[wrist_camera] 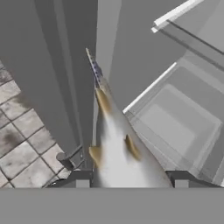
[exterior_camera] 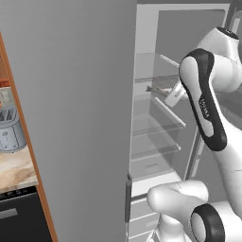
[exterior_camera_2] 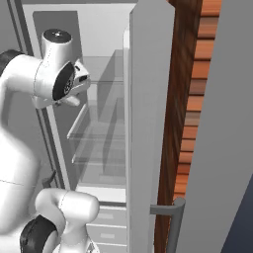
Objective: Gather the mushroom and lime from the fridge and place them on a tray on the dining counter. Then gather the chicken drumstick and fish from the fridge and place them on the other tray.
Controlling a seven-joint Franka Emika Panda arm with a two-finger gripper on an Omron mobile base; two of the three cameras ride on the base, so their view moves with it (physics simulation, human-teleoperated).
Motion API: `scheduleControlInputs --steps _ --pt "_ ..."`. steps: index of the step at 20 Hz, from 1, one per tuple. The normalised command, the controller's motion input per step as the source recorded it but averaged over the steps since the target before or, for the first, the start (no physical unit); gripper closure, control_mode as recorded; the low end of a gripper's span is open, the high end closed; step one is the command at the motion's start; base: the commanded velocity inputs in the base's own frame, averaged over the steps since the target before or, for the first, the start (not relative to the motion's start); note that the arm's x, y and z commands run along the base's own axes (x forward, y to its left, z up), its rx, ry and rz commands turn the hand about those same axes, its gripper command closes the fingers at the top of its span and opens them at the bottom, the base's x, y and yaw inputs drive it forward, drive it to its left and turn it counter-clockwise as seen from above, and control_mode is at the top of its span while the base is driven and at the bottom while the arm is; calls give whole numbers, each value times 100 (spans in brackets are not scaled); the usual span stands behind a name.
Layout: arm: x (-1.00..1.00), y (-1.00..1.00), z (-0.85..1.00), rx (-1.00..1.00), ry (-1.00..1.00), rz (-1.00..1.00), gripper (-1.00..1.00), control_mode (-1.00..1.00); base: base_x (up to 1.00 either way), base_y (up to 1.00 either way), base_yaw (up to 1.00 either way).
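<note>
The fridge is standing open, its glass shelves stacked one below another and showing nothing lying on them, in front of the hand in the base views. In the hand view, a white shelf is sitting to the right of the hand, and a grey tiled floor is spreading out to its left.

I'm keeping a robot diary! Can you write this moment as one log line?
stage: taking fish out | gripper: shut on fish | fridge: door open, glass shelves bare
</note>
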Motion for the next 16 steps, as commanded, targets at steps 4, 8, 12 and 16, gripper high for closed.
scheduleControlInputs --steps 4,8,12,16 --pt "-100 0 -3 -7 -11 -46 100 -100 0 0 0" --pt "-100 -1 -1 -1 -7 -48 100 -100 0 0 0" --pt "-90 0 -1 0 0 -43 100 -100 0 0 0" --pt "-43 -1 0 5 -1 -23 100 -100 0 0 0"
